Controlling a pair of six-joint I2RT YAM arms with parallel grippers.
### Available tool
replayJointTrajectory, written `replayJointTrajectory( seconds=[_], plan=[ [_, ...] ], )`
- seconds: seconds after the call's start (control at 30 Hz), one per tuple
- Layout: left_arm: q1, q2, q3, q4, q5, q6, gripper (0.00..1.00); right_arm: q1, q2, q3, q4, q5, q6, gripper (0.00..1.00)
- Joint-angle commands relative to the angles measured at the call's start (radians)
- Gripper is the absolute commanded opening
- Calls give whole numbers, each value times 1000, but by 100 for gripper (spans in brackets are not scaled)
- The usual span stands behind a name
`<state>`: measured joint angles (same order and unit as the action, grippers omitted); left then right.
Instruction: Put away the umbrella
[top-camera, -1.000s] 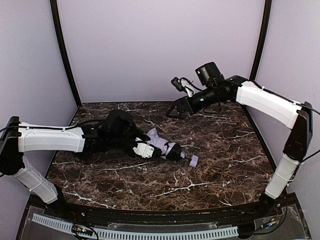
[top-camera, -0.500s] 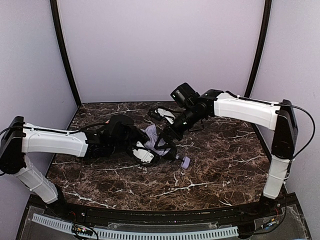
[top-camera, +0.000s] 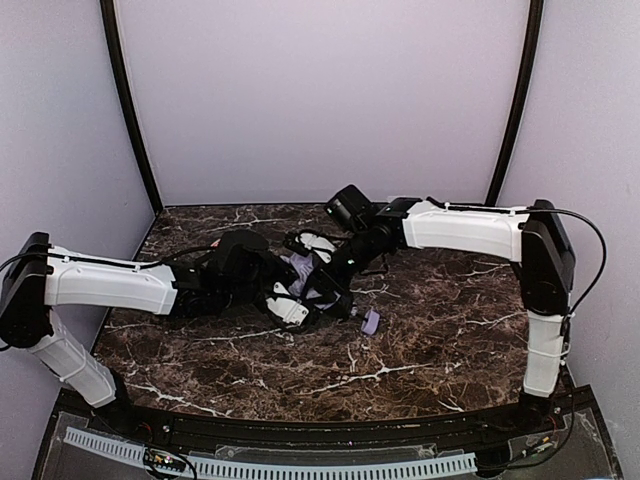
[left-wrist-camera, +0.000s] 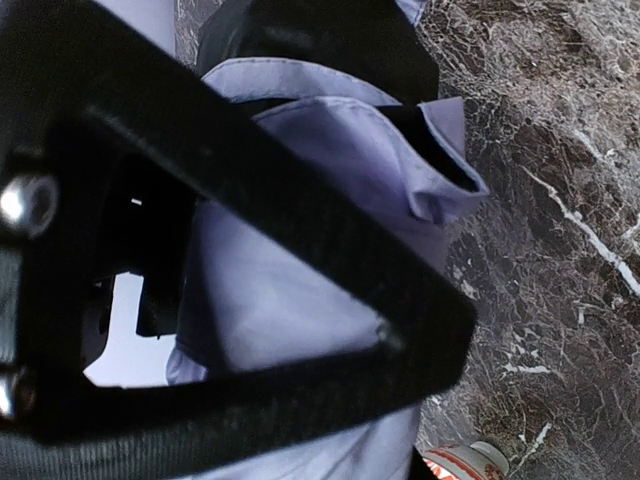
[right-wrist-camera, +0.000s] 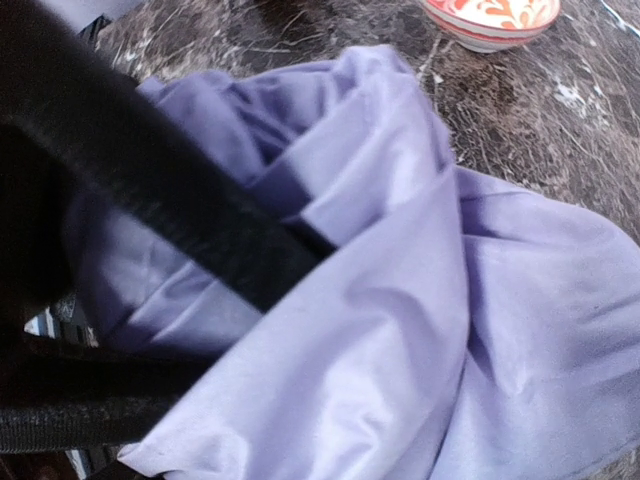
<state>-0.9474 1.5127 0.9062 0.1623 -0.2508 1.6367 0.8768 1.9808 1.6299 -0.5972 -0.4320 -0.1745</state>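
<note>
The umbrella (top-camera: 301, 268) is held up crumpled above the middle of the marble table, its pale lavender fabric bunched between both grippers and its small lavender handle (top-camera: 370, 321) sticking out to the right. My left gripper (top-camera: 294, 306) is shut on the fabric from the left; in the left wrist view a black finger (left-wrist-camera: 300, 220) crosses the umbrella (left-wrist-camera: 330, 160). My right gripper (top-camera: 320, 268) presses down into the fabric from behind. In the right wrist view the umbrella (right-wrist-camera: 420, 300) fills the frame beside one black finger (right-wrist-camera: 180, 190), and the jaw gap is hidden.
A small red-patterned bowl (right-wrist-camera: 490, 18) stands just beyond the fabric and shows again as the bowl (left-wrist-camera: 465, 463) in the left wrist view. Dark marble table (top-camera: 440, 340) stretches to the right and front. Lavender walls close the back and sides.
The right arm swung down from high at the back right to the umbrella and now pushes into its fabric. The umbrella and handle shifted slightly left. The left arm barely moved.
</note>
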Motion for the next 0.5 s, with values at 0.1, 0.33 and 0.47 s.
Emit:
replayJointTrajectory(
  seconds=[0.1,0.33,0.47],
  plan=[
    [-14,-13,-7,123,-7,-8,4,13,-12,-24,107,39,34,36],
    [-4,-10,-15,256,-129,-95,62,-15,-135,-167,312,131,122,18],
    [47,-11,-24,306,-216,-178,98,-69,-235,-282,486,201,204,13]
  ],
)
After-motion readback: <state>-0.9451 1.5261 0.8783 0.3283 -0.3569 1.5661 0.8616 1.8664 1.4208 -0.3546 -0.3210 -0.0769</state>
